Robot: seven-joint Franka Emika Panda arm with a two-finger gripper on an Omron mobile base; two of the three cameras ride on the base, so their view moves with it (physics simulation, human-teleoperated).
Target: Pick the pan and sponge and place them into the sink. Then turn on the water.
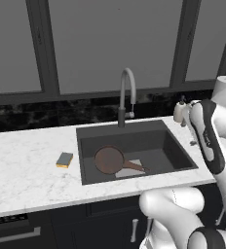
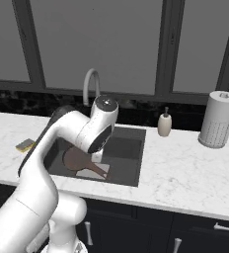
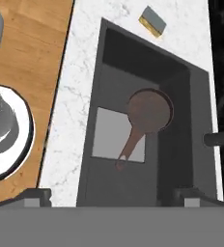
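Observation:
The reddish-brown pan (image 1: pixel 109 159) (image 2: pixel 76 159) (image 3: pixel 150 110) lies on the floor of the dark sink (image 1: pixel 134 138) (image 2: pixel 129 148) (image 3: pixel 109 72), its handle resting over the lighter grey square. The sponge (image 1: pixel 65 159) (image 2: pixel 25 145) (image 3: pixel 152 21) sits on the marble counter just left of the sink. My gripper (image 3: pixel 113 200) hangs open and empty high above the sink, looking straight down over the pan's handle. No water runs from the arched grey faucet (image 1: pixel 127 92) (image 2: pixel 90 84) behind the basin.
A beige soap bottle (image 1: pixel 179 112) (image 2: pixel 164 123) stands at the sink's back right corner. A white paper towel roll (image 2: pixel 216 120) stands further right on the counter. Dark windows rise behind the counter. My own arm crosses in front of the sink in the right base view.

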